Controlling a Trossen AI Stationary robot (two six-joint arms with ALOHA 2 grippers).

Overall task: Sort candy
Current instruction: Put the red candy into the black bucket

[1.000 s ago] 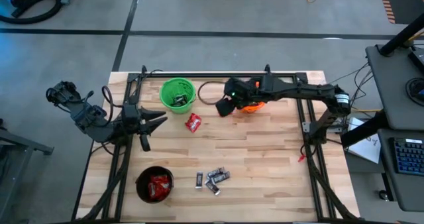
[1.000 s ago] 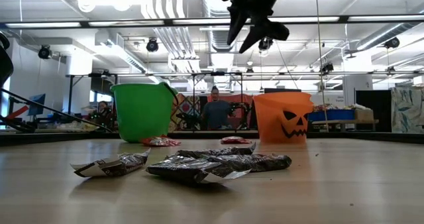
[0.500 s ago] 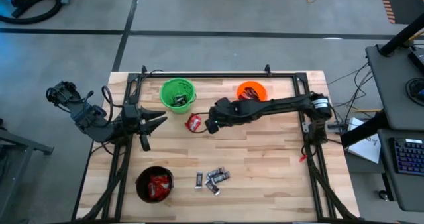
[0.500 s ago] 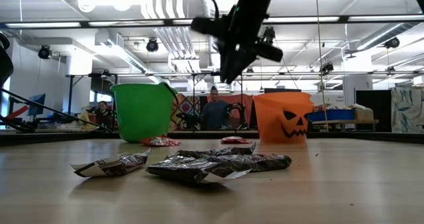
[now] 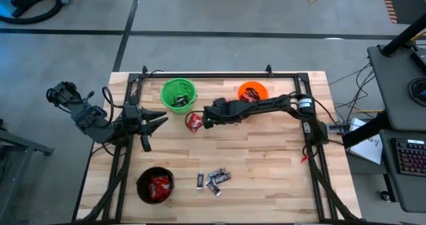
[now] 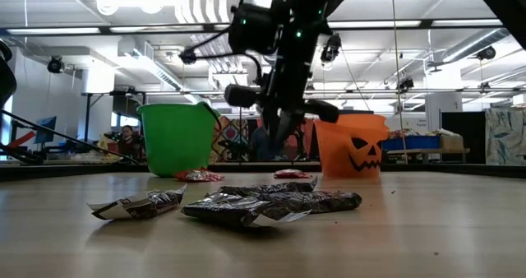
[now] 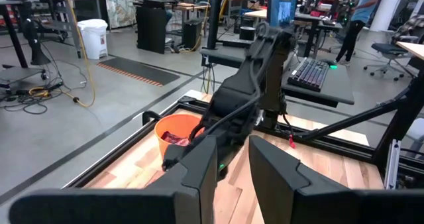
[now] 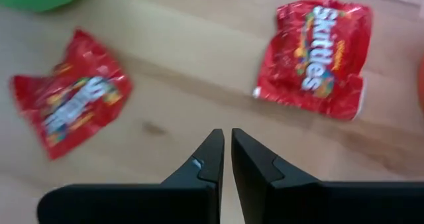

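Red packets: two, flat on the counter near its far edge, between green bucket and orange bucket; judged light, crinkly, slippery, best pinched by a wrapper edge. Right gripper above them, fingers nearly together, empty; left gripper at the left edge, fingers slightly parted, empty.

So the right arm is stretched way out across the tabletop from its base on the right side, reaching toward the left half, elbow bent partway and the forearm running nearly level. Its right gripper points down at the wood with the fingers pinched together, just a sliver of gap between the tips and nothing caught in there. The left arm is parked off at the left edge, folded back on itself, with the left gripper aimed inward and its fingers a bit apart.
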